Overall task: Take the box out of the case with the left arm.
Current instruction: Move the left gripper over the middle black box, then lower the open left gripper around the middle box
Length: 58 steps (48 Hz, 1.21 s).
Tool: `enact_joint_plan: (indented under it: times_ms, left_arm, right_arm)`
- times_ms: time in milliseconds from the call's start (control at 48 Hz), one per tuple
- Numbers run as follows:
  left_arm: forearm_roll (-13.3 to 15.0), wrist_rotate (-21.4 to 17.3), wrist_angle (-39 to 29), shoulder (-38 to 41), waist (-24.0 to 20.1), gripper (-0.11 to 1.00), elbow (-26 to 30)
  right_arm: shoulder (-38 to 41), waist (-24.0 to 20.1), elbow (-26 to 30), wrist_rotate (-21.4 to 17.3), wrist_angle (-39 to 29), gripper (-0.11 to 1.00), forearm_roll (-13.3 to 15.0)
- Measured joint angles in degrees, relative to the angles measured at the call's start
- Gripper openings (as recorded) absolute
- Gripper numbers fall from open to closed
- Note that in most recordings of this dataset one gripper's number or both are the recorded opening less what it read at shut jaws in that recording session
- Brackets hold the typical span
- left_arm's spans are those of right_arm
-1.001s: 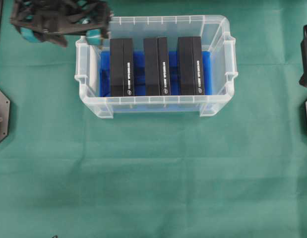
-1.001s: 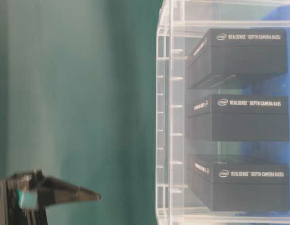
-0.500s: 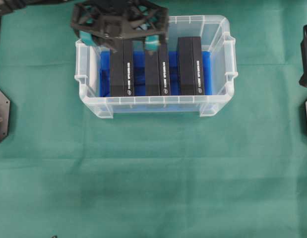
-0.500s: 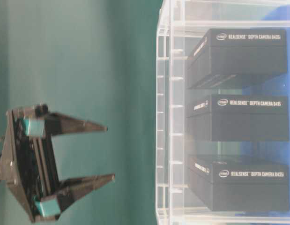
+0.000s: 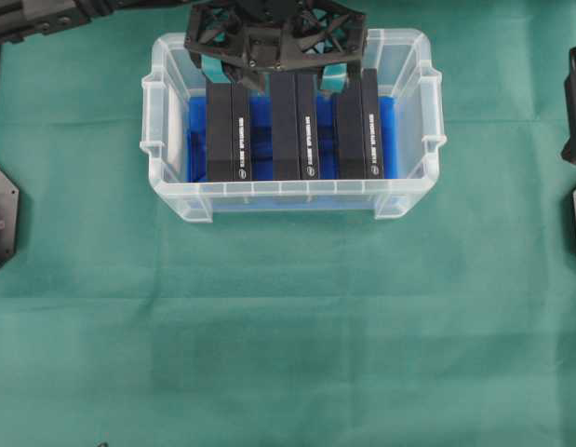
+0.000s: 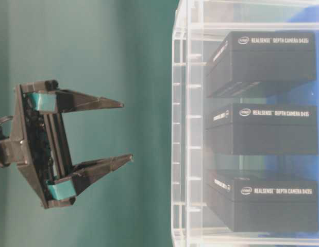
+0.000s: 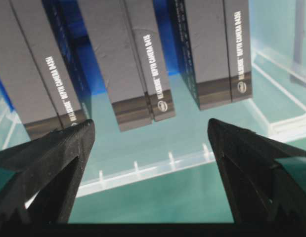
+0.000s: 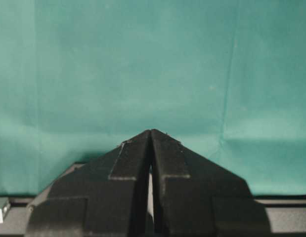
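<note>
Green cloth (image 5: 288, 326) covering the table, clear case (image 5: 167, 191) at upper centre, three black boxes (image 5: 295, 126) standing side by side on its blue lining (image 5: 260, 121), left gripper (image 5: 274, 74) above the far box ends, jaws spread wide, holding nothing, right gripper (image 8: 151, 136) fingers pressed together over bare cloth.

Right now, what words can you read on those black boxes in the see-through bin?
"intel REALSENSE DEPTH CAMERA D435i": top box in the table-level view.
"intel REALSENSE DEPTH CAMERA D415": middle box.
"intel REALSENSE DEPTH CAMERA D435i": bottom box.
Short white print on each box's end face: the same words, readable in the left wrist view.
The clear case itself carries no readable text.
</note>
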State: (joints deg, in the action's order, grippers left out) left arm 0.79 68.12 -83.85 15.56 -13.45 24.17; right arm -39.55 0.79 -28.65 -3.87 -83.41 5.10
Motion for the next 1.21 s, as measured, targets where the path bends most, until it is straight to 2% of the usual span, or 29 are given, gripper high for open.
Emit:
enact_joint_plan:
  times_ms: [250, 1209]
  left_arm:
    - [0.00, -0.18, -0.35, 1.58, 0.00, 0.98, 2.02]
    - [0.00, -0.35, -0.88, 1.76, 0.09, 0.98, 2.11]
  right_arm:
    - [0.00, 0.00, 0.00, 0.00, 0.09, 0.00, 0.00]
    - [0.00, 0.00, 0.00, -0.09, 0.09, 0.00, 0.00]
